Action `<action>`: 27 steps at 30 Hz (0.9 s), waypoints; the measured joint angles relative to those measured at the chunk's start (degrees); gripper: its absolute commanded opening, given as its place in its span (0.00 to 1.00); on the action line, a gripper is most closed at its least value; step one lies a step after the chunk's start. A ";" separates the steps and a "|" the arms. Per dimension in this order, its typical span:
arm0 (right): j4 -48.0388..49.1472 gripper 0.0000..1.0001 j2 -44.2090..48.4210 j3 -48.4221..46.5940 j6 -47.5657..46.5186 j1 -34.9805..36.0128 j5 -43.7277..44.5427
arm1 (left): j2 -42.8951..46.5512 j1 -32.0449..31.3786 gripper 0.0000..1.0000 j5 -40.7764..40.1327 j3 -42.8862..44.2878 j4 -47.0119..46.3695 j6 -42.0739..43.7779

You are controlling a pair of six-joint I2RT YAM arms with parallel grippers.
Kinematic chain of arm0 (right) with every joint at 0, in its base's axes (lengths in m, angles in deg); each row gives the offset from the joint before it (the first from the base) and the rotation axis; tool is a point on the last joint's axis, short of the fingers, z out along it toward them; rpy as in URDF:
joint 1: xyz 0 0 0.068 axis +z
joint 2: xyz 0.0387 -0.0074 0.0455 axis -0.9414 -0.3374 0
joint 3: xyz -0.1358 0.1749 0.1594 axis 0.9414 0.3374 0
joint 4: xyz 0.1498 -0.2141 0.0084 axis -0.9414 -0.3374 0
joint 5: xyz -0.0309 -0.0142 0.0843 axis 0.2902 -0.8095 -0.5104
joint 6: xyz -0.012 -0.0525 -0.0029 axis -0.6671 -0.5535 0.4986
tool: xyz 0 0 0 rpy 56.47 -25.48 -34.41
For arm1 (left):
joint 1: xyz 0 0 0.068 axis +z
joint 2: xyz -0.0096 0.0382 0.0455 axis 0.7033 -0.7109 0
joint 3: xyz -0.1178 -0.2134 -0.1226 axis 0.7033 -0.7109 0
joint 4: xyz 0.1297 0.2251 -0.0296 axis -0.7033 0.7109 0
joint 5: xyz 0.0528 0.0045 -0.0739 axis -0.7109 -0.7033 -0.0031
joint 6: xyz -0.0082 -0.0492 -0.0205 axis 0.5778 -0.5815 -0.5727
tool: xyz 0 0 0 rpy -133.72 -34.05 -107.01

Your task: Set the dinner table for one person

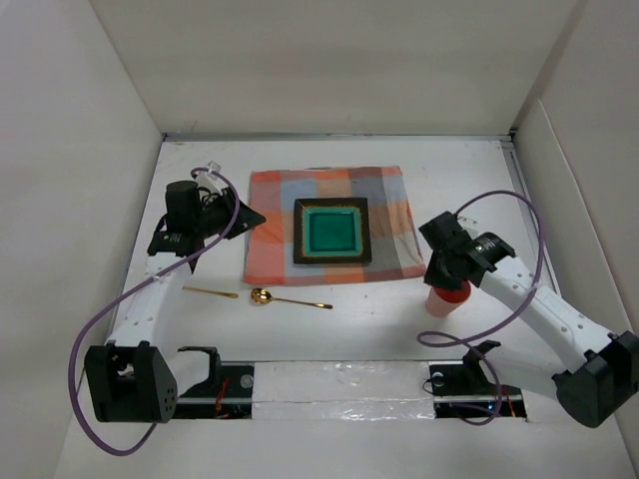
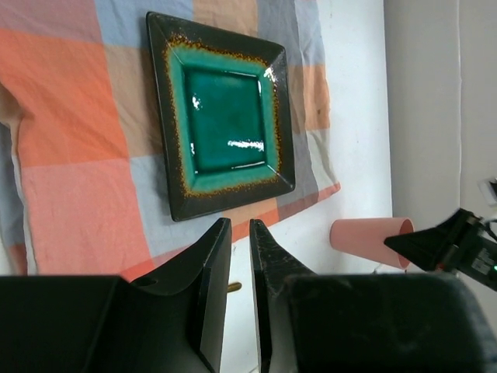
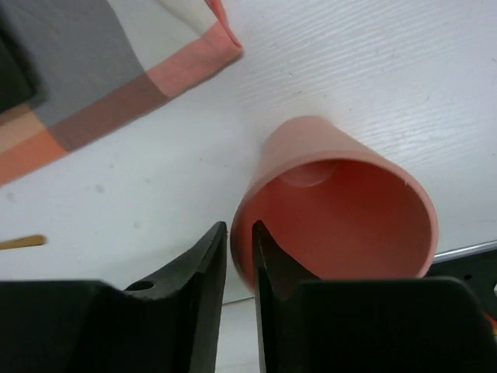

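Note:
On the white dinner table [image 1: 369, 324] lies a checked orange-and-grey mat [image 1: 275, 249] with a square teal plate [image 1: 332, 232] [image 2: 221, 113] on it. A pink cup [image 1: 446, 298] [image 3: 342, 210] stands right of the mat. My right gripper [image 1: 446, 280] [image 3: 238, 225] grips the cup's rim, one finger inside and one outside the wall. My left gripper [image 1: 252, 216] [image 2: 239, 223] hovers over the mat's left edge, jaws a narrow slit apart with nothing between them. A gold spoon [image 1: 262, 296] lies in front of the mat.
A second slim gold utensil [image 1: 210, 291] lies left of the spoon, near the left arm. White walls close in the table on the left, back and right. The arm bases and a taped strip [image 1: 339, 384] line the near edge.

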 measured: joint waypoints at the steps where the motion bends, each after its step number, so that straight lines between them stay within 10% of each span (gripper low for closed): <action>1: 0.57 0.00 -0.24 0.17 0.02 0.00 0.66 | 0.28 0.00 0.14 0.13 -0.31 -0.02 -0.02; 14: 0.35 0.00 -9.03 -22.88 -14.53 -4.59 9.40 | 2.10 0.00 0.15 0.72 -1.09 -0.35 -0.44; 27: 6.16 0.00 -52.98 -73.22 -35.34 -10.05 -3.15 | 2.14 0.00 0.19 -1.07 1.77 3.50 2.32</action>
